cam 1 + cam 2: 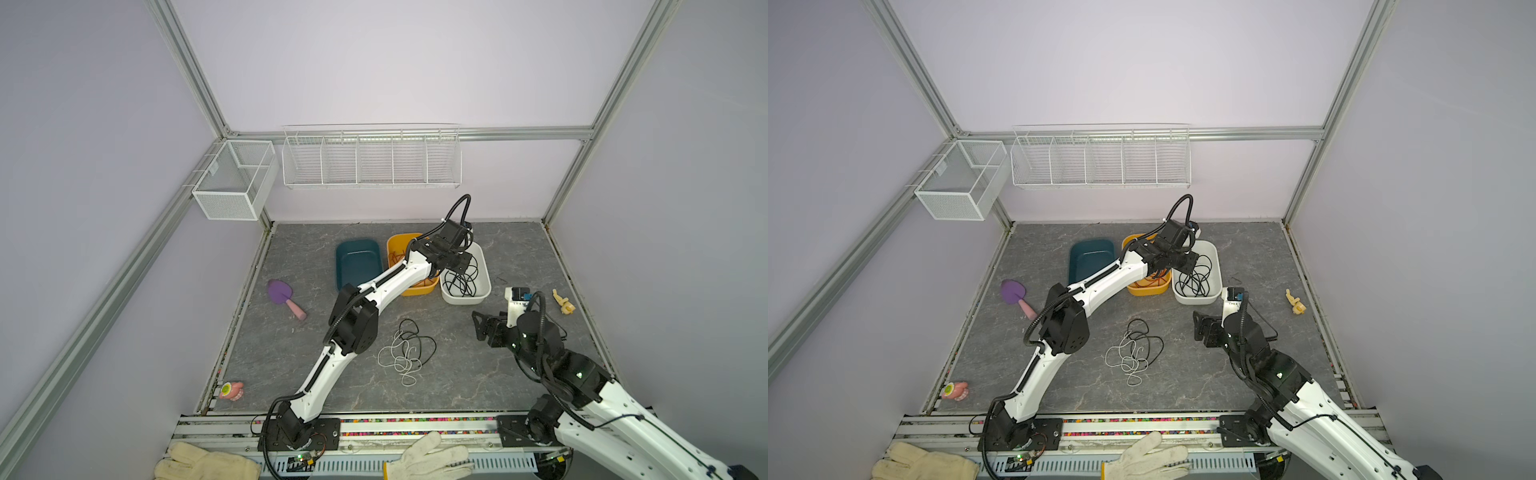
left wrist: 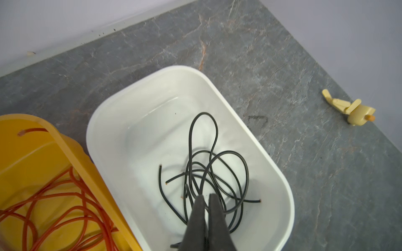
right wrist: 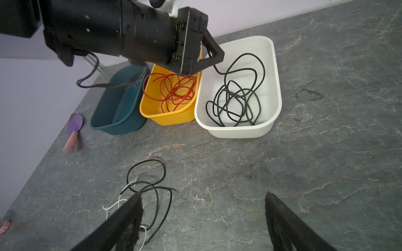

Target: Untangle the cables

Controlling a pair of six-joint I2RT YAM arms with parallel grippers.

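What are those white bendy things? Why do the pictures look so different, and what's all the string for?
Those are two robot arms, each ending in a pincer. Two pictures look down on the whole table from above. The other two come from small cameras on the arms' wrists. The left pincer is shut and seems to pinch a black cable that hangs into the white tub. The right pincer is open, holds nothing, and hovers near a tangle of black and white cables on the grey table. Red-orange cables lie in the yellow tub, beside a teal tub. A purple toy shovel lies near the table's left edge.
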